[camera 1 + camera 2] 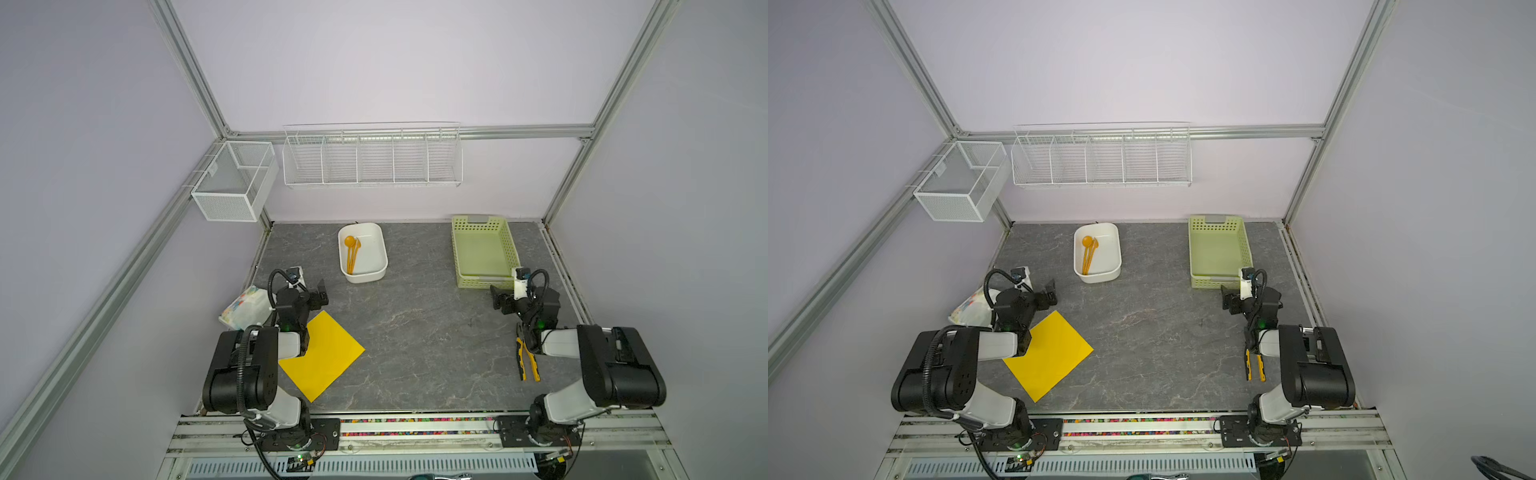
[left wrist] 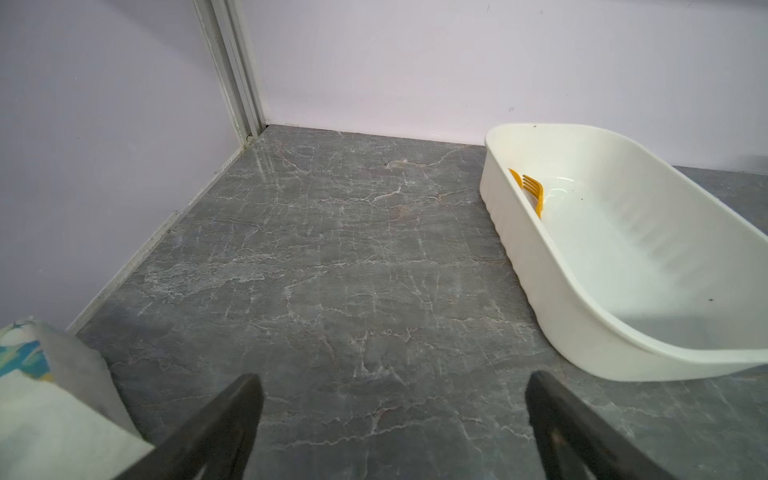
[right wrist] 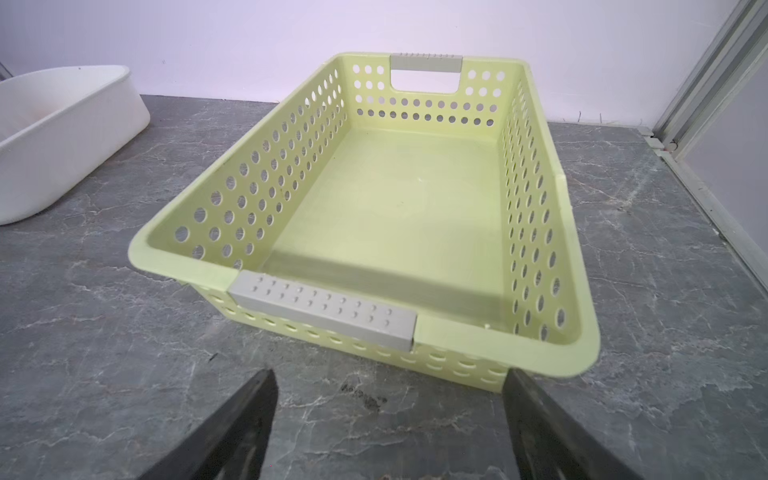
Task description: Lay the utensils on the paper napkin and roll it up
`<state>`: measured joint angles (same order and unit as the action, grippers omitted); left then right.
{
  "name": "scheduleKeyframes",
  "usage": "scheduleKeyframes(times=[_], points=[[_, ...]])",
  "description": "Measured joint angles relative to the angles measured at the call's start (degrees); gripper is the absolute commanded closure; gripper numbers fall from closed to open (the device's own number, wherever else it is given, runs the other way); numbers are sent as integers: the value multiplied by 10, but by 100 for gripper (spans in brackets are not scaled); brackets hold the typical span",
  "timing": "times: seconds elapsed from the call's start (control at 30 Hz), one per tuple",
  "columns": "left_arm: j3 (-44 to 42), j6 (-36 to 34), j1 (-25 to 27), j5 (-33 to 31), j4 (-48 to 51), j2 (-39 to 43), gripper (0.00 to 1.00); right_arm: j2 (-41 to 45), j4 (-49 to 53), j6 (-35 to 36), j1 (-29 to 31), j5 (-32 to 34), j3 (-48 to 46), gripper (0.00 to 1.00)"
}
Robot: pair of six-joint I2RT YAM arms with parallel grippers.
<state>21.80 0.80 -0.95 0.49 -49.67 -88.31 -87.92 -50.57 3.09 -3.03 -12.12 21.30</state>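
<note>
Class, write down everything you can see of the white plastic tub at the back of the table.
The white plastic tub is oblong with rounded corners, smooth glossy walls and a rolled rim. It stands upright on the grey marble-look tabletop near the back wall, apart from the pale green perforated basket to its right. Inside, along its left wall, lie thin orange plastic utensils, a fork among them.

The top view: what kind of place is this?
Probably a robot test booth: a left arm and right arm mounted on a rail, a plain frame enclosure, and staged props such as a napkin and tub.
</note>
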Motion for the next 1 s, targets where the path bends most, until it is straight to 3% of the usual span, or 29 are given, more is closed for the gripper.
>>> scheduleKeyframes(times=[1.0], points=[[0, 0, 0, 0, 0, 0, 1, 0, 0, 0, 0, -4, 0, 12]])
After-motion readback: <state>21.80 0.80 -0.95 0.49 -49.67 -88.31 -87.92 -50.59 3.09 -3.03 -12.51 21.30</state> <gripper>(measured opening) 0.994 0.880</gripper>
